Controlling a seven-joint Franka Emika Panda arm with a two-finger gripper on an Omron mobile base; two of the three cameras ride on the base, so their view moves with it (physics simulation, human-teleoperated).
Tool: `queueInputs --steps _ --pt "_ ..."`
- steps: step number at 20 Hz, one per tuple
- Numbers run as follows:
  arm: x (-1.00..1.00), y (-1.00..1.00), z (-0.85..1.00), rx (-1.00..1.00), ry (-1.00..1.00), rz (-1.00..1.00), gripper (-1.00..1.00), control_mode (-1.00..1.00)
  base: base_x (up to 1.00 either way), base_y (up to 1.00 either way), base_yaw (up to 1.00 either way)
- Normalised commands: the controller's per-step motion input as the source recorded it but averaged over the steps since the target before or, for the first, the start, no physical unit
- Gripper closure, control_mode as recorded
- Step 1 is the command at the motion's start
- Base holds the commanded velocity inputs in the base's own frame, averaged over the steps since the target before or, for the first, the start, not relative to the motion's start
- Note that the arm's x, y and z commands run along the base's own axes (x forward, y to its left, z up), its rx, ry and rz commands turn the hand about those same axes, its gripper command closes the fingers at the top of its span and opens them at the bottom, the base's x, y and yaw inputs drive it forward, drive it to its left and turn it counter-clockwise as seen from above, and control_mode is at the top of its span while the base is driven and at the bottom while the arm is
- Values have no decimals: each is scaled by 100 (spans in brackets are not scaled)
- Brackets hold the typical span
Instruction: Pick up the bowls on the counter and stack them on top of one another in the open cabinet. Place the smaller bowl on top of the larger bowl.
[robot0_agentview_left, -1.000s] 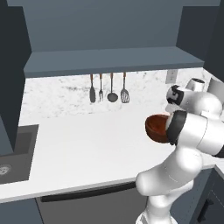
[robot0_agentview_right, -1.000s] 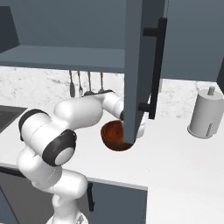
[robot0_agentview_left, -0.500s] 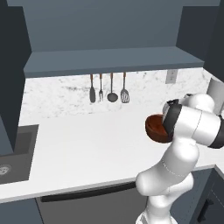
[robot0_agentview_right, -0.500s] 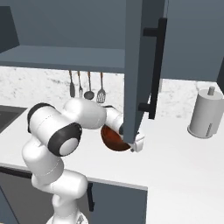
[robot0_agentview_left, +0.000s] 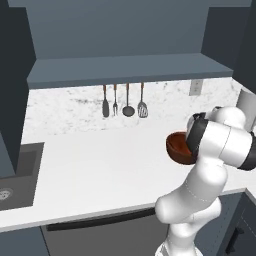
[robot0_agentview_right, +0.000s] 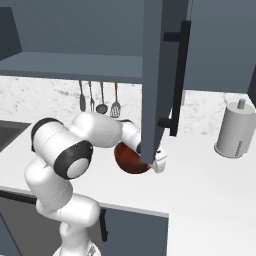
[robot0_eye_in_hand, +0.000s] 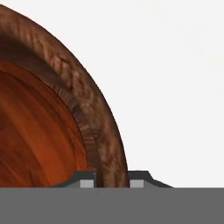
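Observation:
A round, deep-looking dark brown bowl (robot0_agentview_left: 177, 148) with a reddish inside rests on the white counter (robot0_agentview_left: 100, 165), right of the middle. My gripper (robot0_eye_in_hand: 113, 177) is shut on its rim, one finger inside and one outside. In the right base view the bowl (robot0_agentview_right: 131, 158) sits beside my white hand (robot0_agentview_right: 158, 163), partly behind the open cabinet door (robot0_agentview_right: 161, 75). Above it runs the slate-blue shelf floor of the open cabinet (robot0_agentview_left: 130, 70). A second bowl is out of view.
Several utensils (robot0_agentview_left: 123, 100) hang on the marble backsplash. The sink (robot0_agentview_left: 15, 175) is sunk into the counter at the far left. A grey paper-towel holder (robot0_agentview_right: 233, 131) stands at the right. The open door's edge and dark handle (robot0_agentview_right: 179, 80) hang directly over the bowl.
My elbow and forearm have swung round into a new posture. The bowl has stayed almost where it was, now in my grip.

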Motion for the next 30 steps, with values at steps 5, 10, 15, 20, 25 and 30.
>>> queueInputs --steps 5,10,15,20,25,30 --pt "-42 28 54 0 -25 0 100 -100 0 0 0" --pt "-100 62 81 0 -39 0 100 -100 0 0 0" --pt "-99 30 100 0 -26 0 100 -100 0 0 0" --pt "-84 66 100 0 -35 0 100 -100 0 0 0" --pt "-49 56 100 0 -35 2 100 -100 0 0 0" --pt "-14 25 100 0 -25 0 100 -100 0 0 0"
